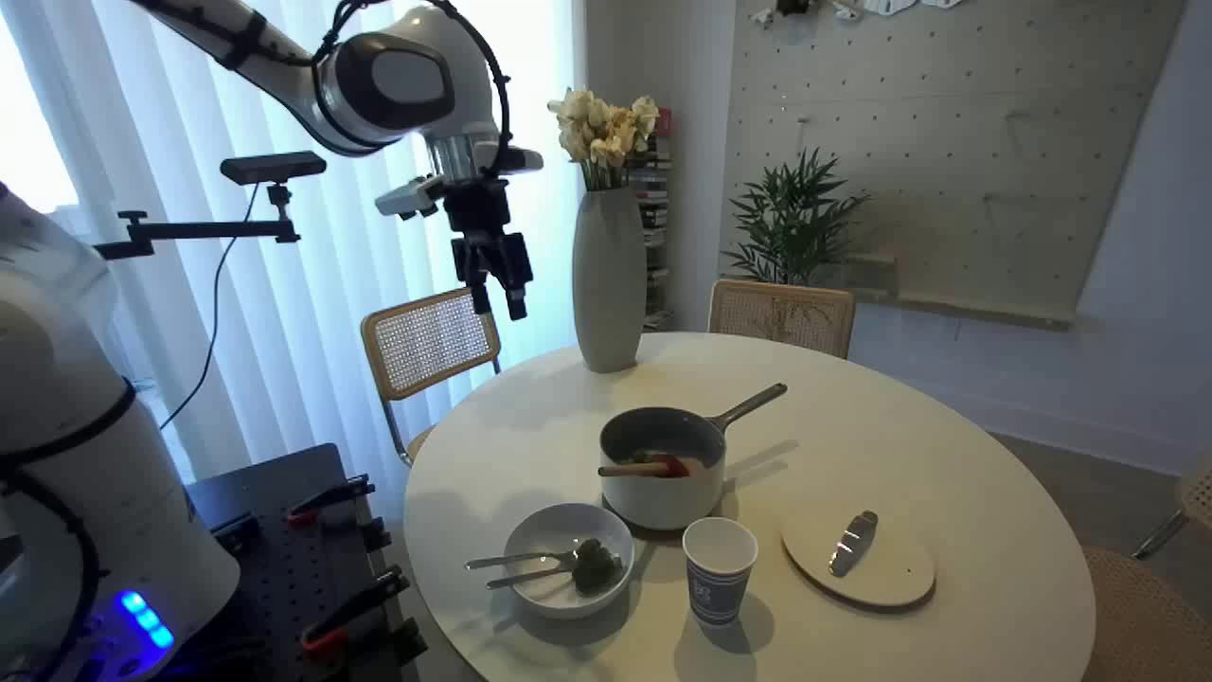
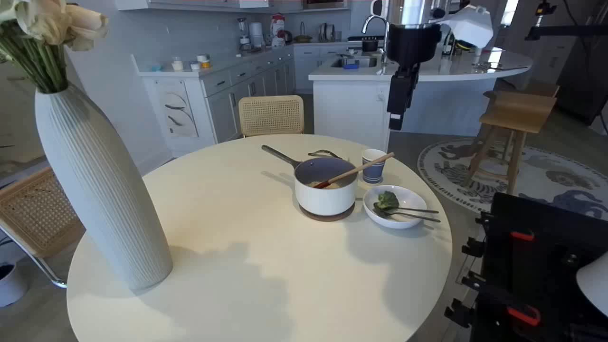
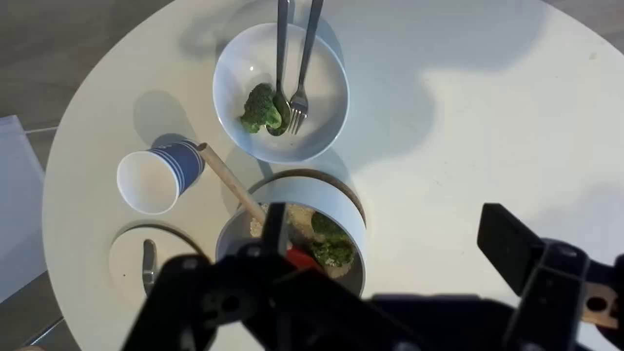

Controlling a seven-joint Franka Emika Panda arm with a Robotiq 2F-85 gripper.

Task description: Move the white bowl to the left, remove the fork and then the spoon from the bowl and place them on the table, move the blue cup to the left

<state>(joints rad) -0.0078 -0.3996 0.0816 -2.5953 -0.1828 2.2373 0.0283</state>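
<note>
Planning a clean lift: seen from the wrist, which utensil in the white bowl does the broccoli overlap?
The spoon: the broccoli overlaps its rounded end in the wrist view, while the fork beside it has uncovered tines.

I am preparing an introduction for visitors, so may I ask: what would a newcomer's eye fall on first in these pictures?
Most likely the robot arm, its open gripper hanging empty in the air. Next, perhaps, the tall vase with pale flowers, standing near the edge of the round white table. Then the bowl beside the pot: broccoli lies in it, and a fork and spoon stick out.
</note>
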